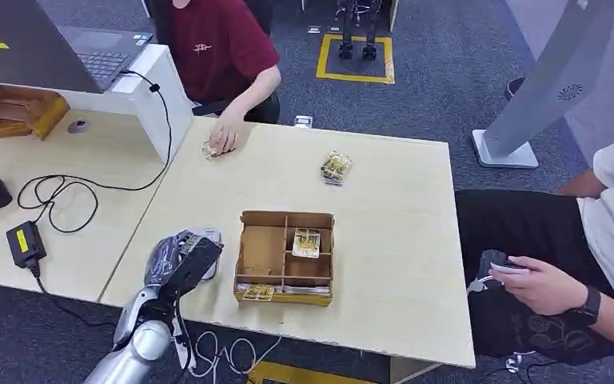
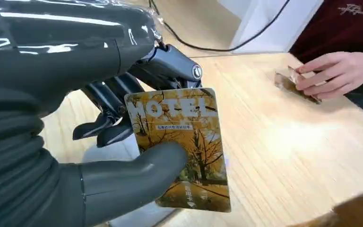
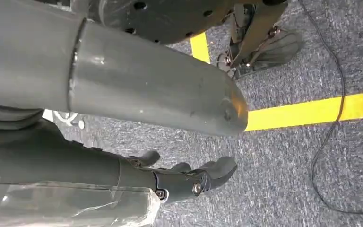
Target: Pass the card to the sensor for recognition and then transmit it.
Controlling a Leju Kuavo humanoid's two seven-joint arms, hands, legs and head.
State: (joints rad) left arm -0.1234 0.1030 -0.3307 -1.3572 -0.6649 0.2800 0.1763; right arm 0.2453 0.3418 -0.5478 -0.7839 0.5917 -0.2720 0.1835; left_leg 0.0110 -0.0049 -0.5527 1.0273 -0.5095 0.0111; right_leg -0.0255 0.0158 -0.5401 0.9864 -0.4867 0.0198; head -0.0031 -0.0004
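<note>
While the left hand (image 2: 123,142) pinches the card (image 2: 179,146) between its thick thumb and the darker fingers behind it, it hovers over a pale flat pad (image 1: 208,254) near the table's (image 1: 400,240) front-left corner, at roughly 9 o'clock from the cardboard box (image 1: 285,256). I'd guess that pad is the sensor, which would explain why the card is held face-out and low over it, though I can't tell whether card and pad actually touch. The card is a yellow hotel key card with autumn trees on it, and the thumb lies across its lower half, so the grip looks solid enough for a tap. The box has dividers, with another card (image 1: 305,242) lying in an upper right compartment, so that's probably the supply. A loose stack of cards (image 1: 336,168) sits on the table at about 1 o'clock from the box, well apart from it. A person in a dark red shirt has a hand (image 1: 228,136) resting on some cards at 11 o'clock, probably waiting to be handed the card. Another person sits at 3 o'clock holding a small handheld device (image 1: 500,264). The right hand (image 3: 189,177) hangs down by the floor with its fingers loosely curled and nothing in them, which makes sense since this looks like a one-hand job. Read step first, then the handover.
</note>
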